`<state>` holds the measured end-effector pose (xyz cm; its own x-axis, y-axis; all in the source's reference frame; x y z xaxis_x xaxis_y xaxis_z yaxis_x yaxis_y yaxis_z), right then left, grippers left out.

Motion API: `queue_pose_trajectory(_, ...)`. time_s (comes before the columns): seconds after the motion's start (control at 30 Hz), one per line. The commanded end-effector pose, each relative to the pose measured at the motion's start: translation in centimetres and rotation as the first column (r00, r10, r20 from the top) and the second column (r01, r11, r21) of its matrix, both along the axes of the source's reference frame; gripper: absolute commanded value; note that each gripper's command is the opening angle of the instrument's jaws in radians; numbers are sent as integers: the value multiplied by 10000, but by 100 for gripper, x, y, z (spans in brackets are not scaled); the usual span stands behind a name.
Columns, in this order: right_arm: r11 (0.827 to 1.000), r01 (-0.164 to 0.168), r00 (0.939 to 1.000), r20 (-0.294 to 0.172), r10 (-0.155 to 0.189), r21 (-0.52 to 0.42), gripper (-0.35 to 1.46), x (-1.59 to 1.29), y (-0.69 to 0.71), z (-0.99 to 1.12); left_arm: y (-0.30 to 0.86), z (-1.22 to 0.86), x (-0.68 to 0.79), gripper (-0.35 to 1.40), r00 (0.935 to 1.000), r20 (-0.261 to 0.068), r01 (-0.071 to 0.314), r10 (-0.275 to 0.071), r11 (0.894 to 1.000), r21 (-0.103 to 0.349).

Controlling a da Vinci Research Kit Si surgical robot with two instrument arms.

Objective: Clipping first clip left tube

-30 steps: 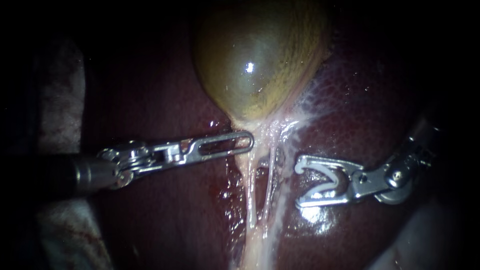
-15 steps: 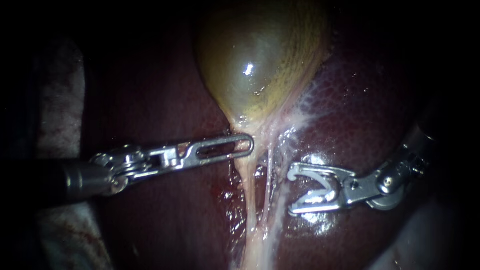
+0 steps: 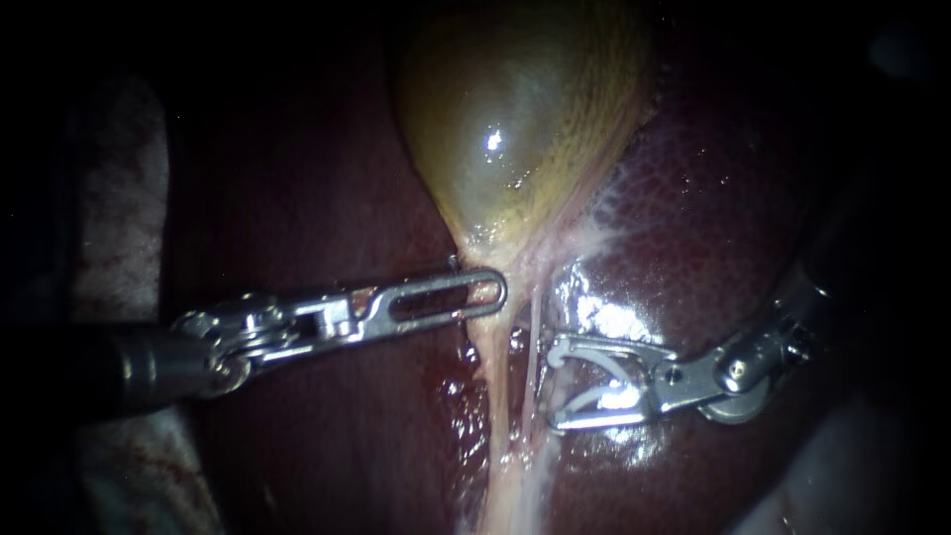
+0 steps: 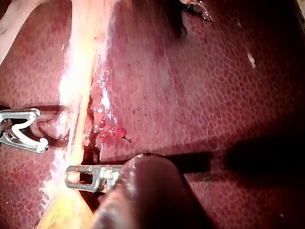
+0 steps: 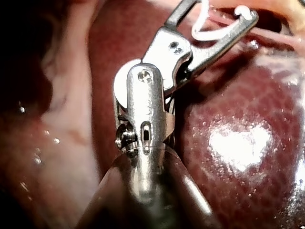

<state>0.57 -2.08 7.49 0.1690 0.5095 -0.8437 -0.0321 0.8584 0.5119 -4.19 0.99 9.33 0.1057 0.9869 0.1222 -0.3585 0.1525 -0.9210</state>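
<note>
The yellow-green gallbladder (image 3: 515, 129) narrows downward into a thick pale left tube (image 3: 495, 386), with a thinner strand (image 3: 536, 337) just right of it. My left instrument (image 3: 485, 289) comes in from the left. Its slotted jaws lie together on the gallbladder's neck, as also shows in the left wrist view (image 4: 71, 175). My right instrument (image 3: 555, 386) holds a white clip (image 3: 594, 381) between jaws that stand wide apart. Their tips reach the thin strand, a little right of the left tube. The right wrist view shows the clip (image 5: 198, 29) seated against both jaws.
Dark red, wet liver (image 3: 693, 218) lies under and around everything. A pale stained cloth (image 3: 119, 198) sits at the far left edge. Whitish membrane (image 3: 604, 228) spreads right of the gallbladder's neck.
My right instrument has moved left and slightly down with the clip, from clear of the tubes to the thin strand. My left instrument has kept its hold almost unmoved.
</note>
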Motion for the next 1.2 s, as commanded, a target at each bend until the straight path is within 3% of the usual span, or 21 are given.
queue_pose_trajectory(0.03,10000,12,10000,15,-12,25,60,2,-1,2,0,-2,0,-35,10000,-11,2,-2,10000,10)
queue_pose_trajectory(1.2,9986,175,9998,49,-178,508,60,47,-30,57,-6,-14,-7,-35,10000,35,-32,32,10000,64)
